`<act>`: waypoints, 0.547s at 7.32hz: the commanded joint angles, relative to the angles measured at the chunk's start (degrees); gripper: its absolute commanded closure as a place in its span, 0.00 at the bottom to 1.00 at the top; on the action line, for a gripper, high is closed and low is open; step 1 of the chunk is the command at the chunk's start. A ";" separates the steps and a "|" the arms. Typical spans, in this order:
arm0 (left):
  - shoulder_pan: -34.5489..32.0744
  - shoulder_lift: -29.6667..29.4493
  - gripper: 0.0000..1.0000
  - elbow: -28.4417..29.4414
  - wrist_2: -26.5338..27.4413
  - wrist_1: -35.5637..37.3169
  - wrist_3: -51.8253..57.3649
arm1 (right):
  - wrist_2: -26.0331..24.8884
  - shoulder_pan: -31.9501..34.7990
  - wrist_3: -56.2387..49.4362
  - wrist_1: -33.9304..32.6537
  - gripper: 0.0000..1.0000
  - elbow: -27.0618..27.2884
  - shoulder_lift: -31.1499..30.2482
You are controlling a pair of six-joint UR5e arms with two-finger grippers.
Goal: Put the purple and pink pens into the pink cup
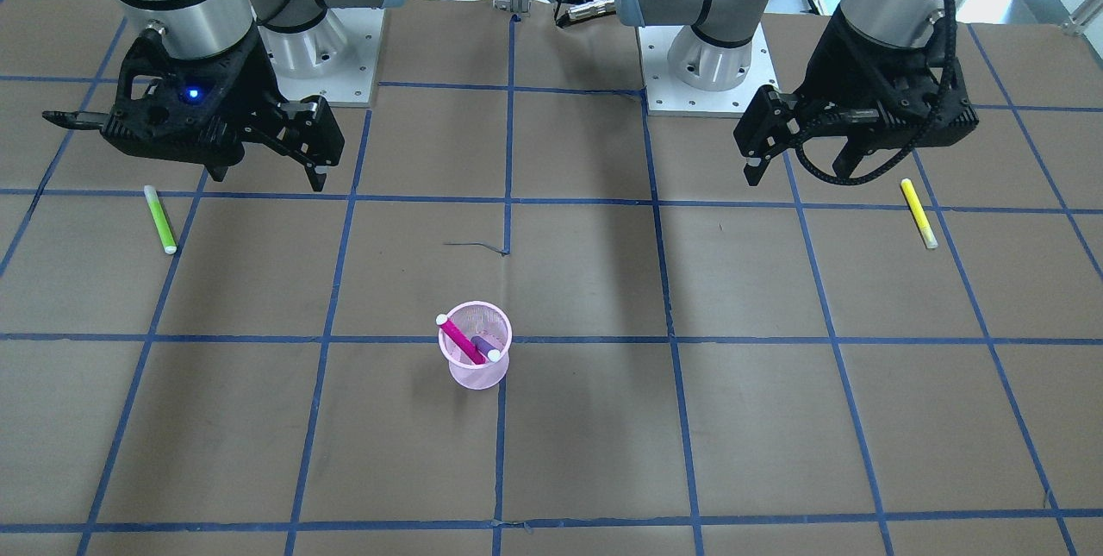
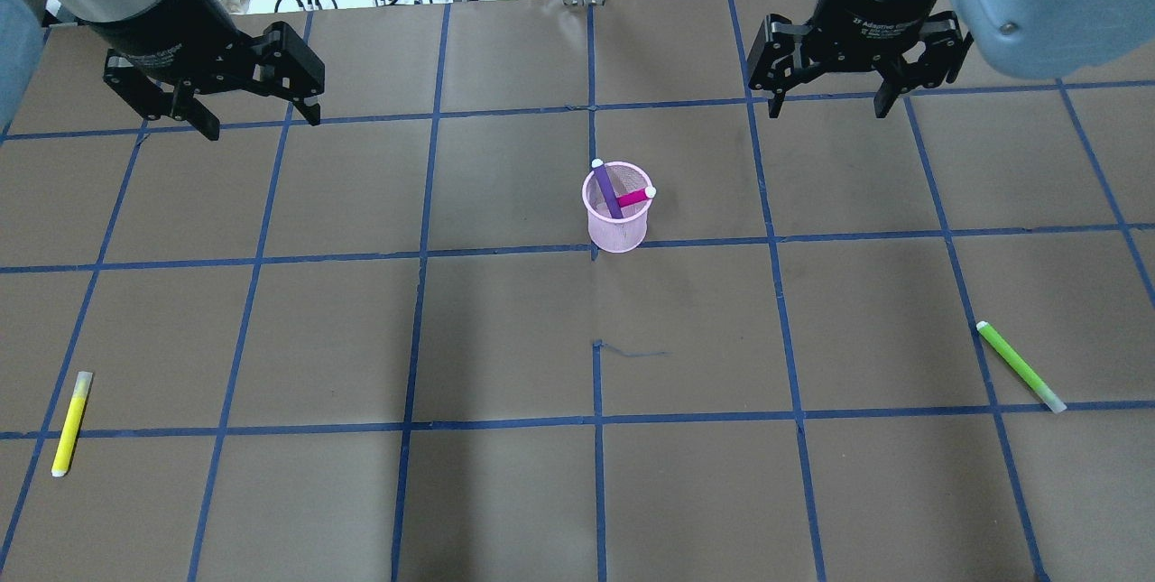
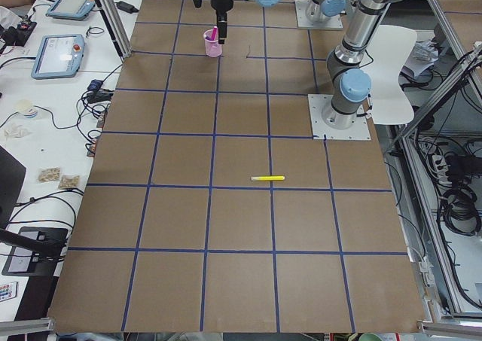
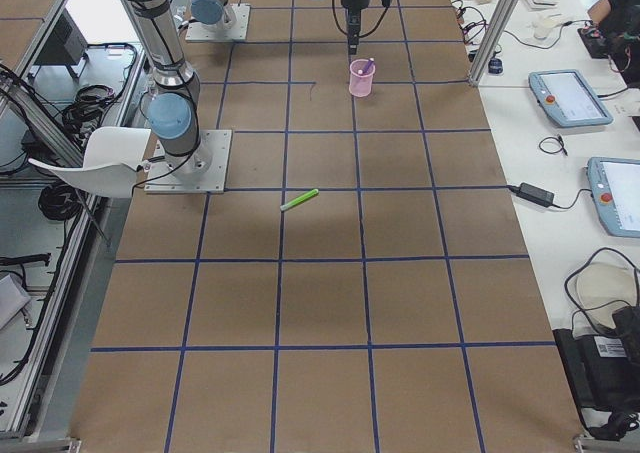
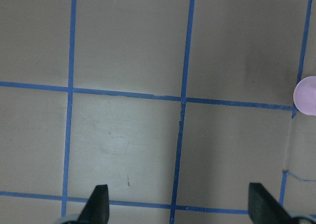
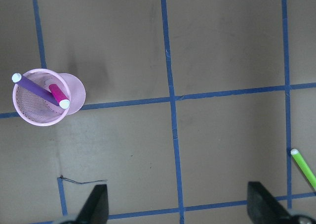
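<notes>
The pink mesh cup point(image 2: 616, 226) stands upright near the middle of the table, also in the front view point(image 1: 476, 375) and the right wrist view point(image 6: 29, 112). A purple pen point(image 2: 606, 190) and a pink pen point(image 2: 636, 198) lean inside it, crossing each other, their white ends above the rim. My left gripper point(image 2: 262, 120) hovers open and empty at the far left, well away from the cup. My right gripper point(image 2: 828, 108) hovers open and empty at the far right. The left wrist view shows only the cup's edge point(image 5: 307, 95).
A yellow pen point(image 2: 70, 422) lies on the table at the near left. A green pen point(image 2: 1020, 365) lies at the near right and also shows in the right wrist view point(image 6: 303, 168). The brown table has blue tape grid lines.
</notes>
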 commanded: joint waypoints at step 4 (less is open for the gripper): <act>-0.36 0.64 0.00 -0.62 -0.05 0.49 0.46 | 0.32 0.06 0.31 0.14 0.00 0.07 0.31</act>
